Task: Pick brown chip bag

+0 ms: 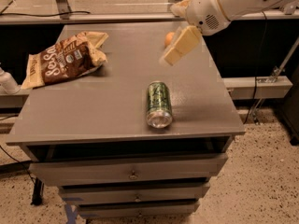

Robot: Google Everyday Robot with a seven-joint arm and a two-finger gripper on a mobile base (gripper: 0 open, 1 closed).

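Gripper (180, 45) of mine, cream-coloured, is hovering above the back right of the grey metal drawer cabinet (93, 108), partly covering a small orange ball (168, 38); it is wide open; the crinkled brown chip bag (63, 59) is lying at the far left corner, well apart from it; a green drink can (159, 104) is lying on its side near the front.

White lettering on the brown chip bag (65, 59), well left of the hovering gripper (171, 56), reads roughly "SeSo"; the green can (159, 104) label is illegible.
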